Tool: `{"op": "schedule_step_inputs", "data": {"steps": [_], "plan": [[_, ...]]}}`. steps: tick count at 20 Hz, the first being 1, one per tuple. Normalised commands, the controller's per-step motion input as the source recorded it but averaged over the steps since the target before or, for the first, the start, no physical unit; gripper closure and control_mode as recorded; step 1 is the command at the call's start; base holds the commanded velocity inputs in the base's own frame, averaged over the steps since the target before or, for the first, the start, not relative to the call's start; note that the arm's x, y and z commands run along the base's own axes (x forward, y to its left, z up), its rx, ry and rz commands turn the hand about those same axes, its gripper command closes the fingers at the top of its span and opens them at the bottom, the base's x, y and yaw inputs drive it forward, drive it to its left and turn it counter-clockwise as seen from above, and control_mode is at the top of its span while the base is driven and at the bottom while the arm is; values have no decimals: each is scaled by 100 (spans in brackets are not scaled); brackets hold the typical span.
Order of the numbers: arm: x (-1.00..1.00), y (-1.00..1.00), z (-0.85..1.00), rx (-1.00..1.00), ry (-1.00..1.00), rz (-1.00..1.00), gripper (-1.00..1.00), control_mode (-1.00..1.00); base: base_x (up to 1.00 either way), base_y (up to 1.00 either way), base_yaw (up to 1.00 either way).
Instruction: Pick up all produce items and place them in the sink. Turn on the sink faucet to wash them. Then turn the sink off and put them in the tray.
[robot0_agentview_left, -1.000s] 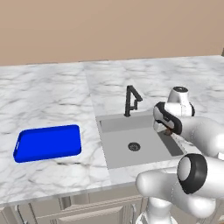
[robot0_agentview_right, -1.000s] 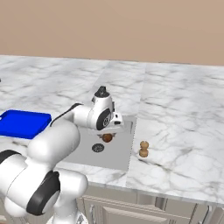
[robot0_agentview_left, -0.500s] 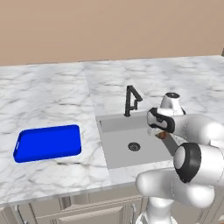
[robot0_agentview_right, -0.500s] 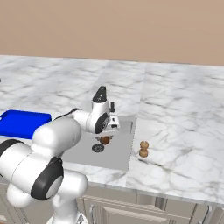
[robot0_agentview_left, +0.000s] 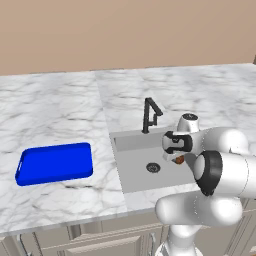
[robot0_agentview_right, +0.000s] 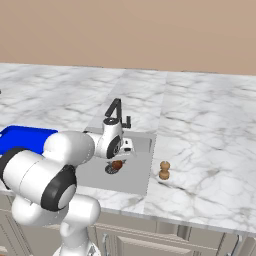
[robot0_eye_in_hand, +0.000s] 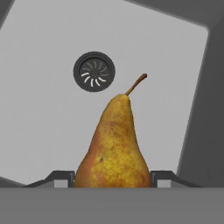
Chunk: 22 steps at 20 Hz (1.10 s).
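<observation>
Gripper (robot0_eye_in_hand: 112, 181) clasped the pear (robot0_eye_in_hand: 114, 144) mid-frame over the sink (robot0_eye_in_hand: 39, 131); lowering before release would have prevented rolling

Sink (robot0_agentview_left: 132, 172) set in bench (robot0_agentview_left: 60, 110), faucet (robot0_agentview_left: 150, 114) behind its back rim. Tray (robot0_agentview_left: 54, 163) on bench left of sink, well apart. End effector (robot0_eye_in_hand: 111, 177) over sink, right of drain (robot0_eye_in_hand: 94, 71), pear (robot0_eye_in_hand: 114, 148) between its fingers, stem toward drain. Wooden shaker on bench just right of sink.
</observation>
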Motion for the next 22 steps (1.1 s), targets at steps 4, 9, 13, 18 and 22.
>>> {"op": "schedule_step_inputs", "data": {"steps": [4,9,13,18,22], "plan": [[2,4,-21,0,1,0,100,-100,0,0,0],[8,0,-18,0,0,0,100,-100,0,0,0],[13,0,-20,0,0,0,100,-100,0,0,0],[15,0,-23,0,0,0,100,-100,0,0,0],[17,1,-24,0,2,0,100,-100,0,0,0]]}}
